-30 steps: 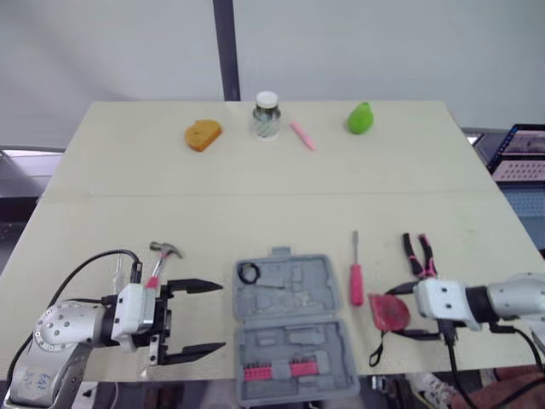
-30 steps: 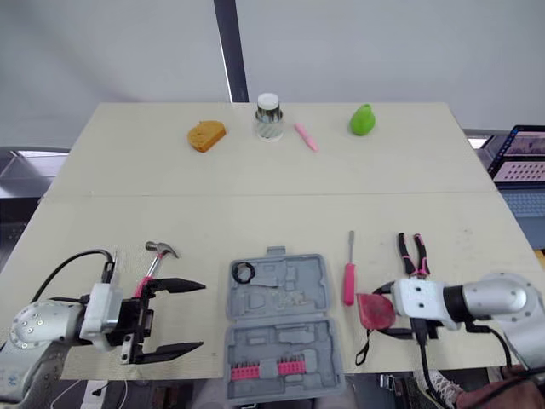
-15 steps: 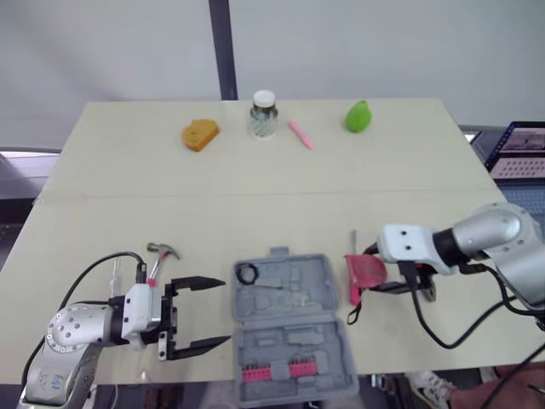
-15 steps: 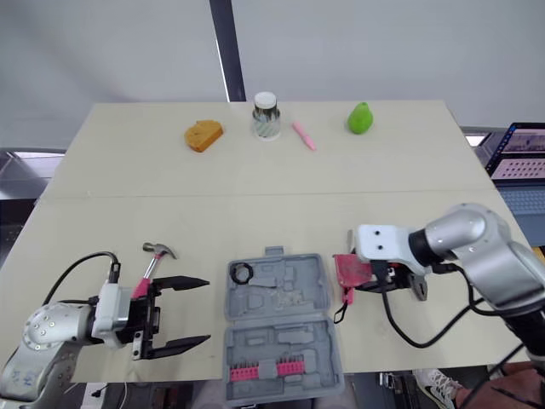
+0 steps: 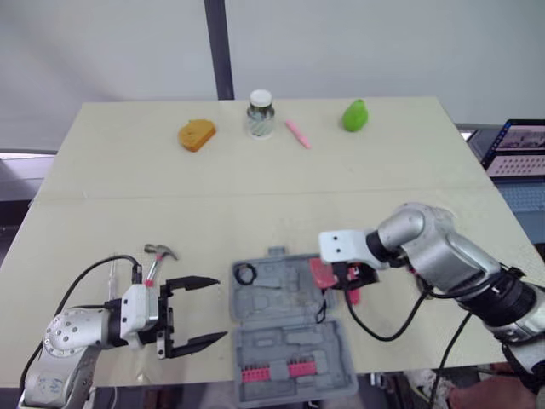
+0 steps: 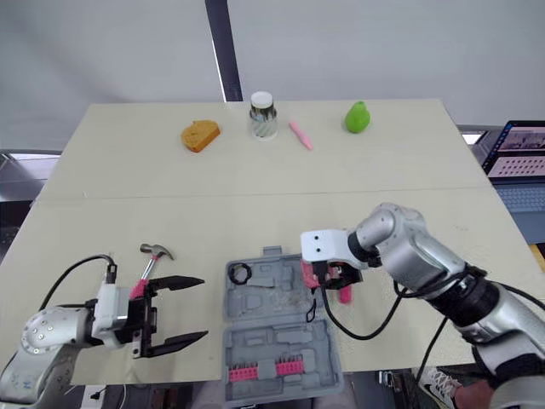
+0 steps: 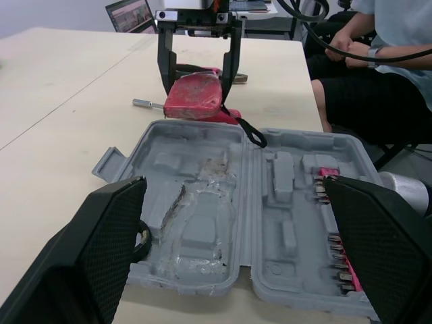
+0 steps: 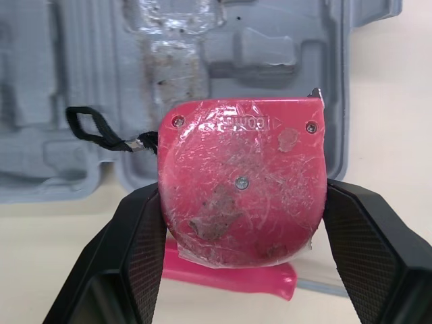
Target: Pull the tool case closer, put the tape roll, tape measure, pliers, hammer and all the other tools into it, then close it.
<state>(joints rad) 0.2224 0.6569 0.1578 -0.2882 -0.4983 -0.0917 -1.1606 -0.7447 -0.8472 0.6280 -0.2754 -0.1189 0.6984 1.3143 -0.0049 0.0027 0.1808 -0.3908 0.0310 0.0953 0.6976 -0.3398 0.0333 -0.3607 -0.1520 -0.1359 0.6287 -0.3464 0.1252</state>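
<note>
**Operator:** Which step am I on?

**Spotter:** Stowing the tape measure, I'd say. Nearest you, the tool case lies open and close in. The black tape roll is already in its far left corner. Your left gripper hangs just left of the case, fingers spread, holding nothing. Your right gripper pinches the tape measure by its sides over the case's right rim, and the strap trails onto the case.

**Operator:** And next?

**Spotter:** You likely need to carry it further in over a moulded recess, lower it, then part the fingers. Mind the screwdriver, which lies right under that gripper, just outside the rim. The hammer lies beside your left gripper, yet to be packed. At the far edge, the orange lump, jar, pink marker and green pear stand well apart from your path.
</note>
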